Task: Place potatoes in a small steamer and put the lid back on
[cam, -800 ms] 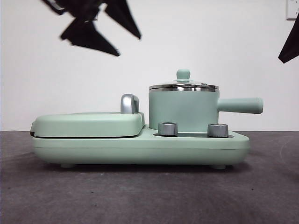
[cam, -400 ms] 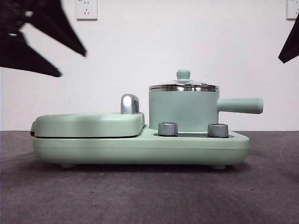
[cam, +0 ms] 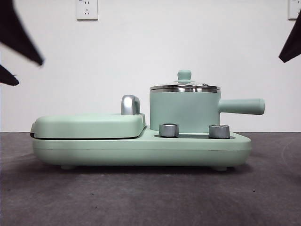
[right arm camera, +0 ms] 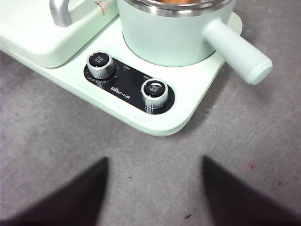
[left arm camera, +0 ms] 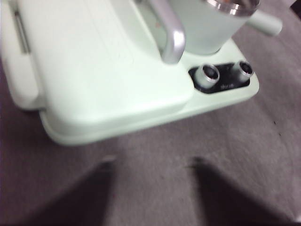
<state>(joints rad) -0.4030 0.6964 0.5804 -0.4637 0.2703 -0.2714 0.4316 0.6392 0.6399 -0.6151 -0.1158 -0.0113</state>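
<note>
Steamer: the mint green small steamer [cam: 184, 112] sits upright in its seat on the right-hand part of the green cooker base [cam: 141, 149], just behind the two steel dials [cam: 169, 130], straight side handle [cam: 241, 106] sticking out past the base's right end.
Lid: the lid [cam: 185, 86] is on the pot, steel rim flat on steel rim, green knob up top. It is seated level, from where I stand.
Potatoes: inside the pot, under the glass. The right wrist view catches just a sliver of orange [right arm camera: 176, 1] inside the rim; from the front, nothing of them shows.
Grill plate: the flat hinged grill cover [cam: 89, 125] lies closed on the left half of the base, its curved steel handle [cam: 130, 104] standing between it and the pot.
Left gripper: the left gripper [left arm camera: 150, 197] hangs in the air off the front left corner of the base, over bare grey table [cam: 150, 197]. Jaws spread wide, nothing between them, touching nothing.
Right gripper: the right gripper [right arm camera: 153, 193] hovers over the table in front of the dial panel, near the base's front right corner. Jaws parted as well, empty.
Front view: only black tips at the upper left [cam: 19, 35] and upper right [cam: 291, 42] edges, both well clear of the pot.
</note>
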